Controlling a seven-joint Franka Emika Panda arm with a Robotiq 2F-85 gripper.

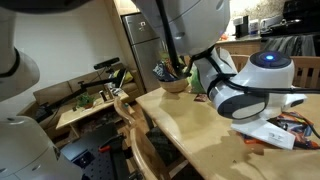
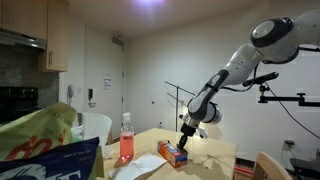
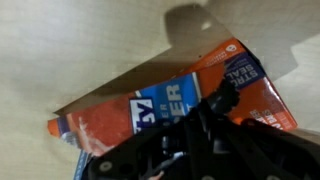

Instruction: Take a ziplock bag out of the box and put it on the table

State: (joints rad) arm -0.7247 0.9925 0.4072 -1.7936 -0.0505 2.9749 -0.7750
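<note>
- We are seeing the tool (image 2: pixel 184 140) directly above the box (image 2: pixel 175 153), the box's long axis lying crosswise beneath it.
- The tool is nearly shut; whether it is clenching or opening, the wrist view being dark, we cannot tell.

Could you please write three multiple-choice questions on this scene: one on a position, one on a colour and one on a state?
1. Where is the claw?
A. Just above the box
B. Down at the floor
C. Up against the ceiling

2. What colours is the box?
A. Green and yellow
B. Orange-red with a blue panel
C. Plain white

3. How is the pink spray bottle placed on the table?
A. On its side
B. Upside down
C. Upright

Answers:
1 A: in an exterior view the claw hangs right over the box.
2 B: the wrist view shows those colours close up.
3 C: the bottle's nozzle is on top.
</note>
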